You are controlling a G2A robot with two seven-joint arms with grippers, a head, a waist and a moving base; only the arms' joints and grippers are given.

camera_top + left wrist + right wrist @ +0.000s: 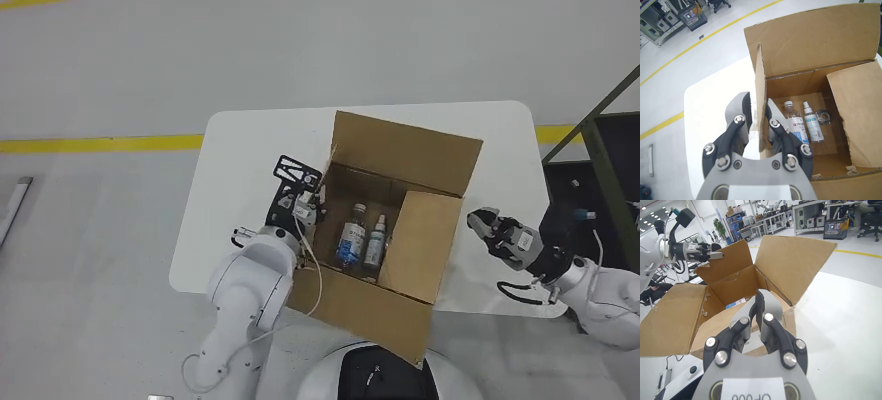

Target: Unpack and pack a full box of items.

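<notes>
Left gripper [758, 98] stands parted astride a side flap [761, 85] of the box [810, 47], not clamped. Right gripper [762, 295], at right in the top view, is closed and empty. The box sits mid-frame on the table [240, 170]. A clear bottle [794, 121] and a spray bottle [813, 125] lie inside.

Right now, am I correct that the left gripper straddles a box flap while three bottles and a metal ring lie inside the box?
Not quite: two bottles, not three. The left wrist view shows a large bottle and a spray bottle lying beside the metal ring inside the box, while the left gripper straddles a flap.
</notes>
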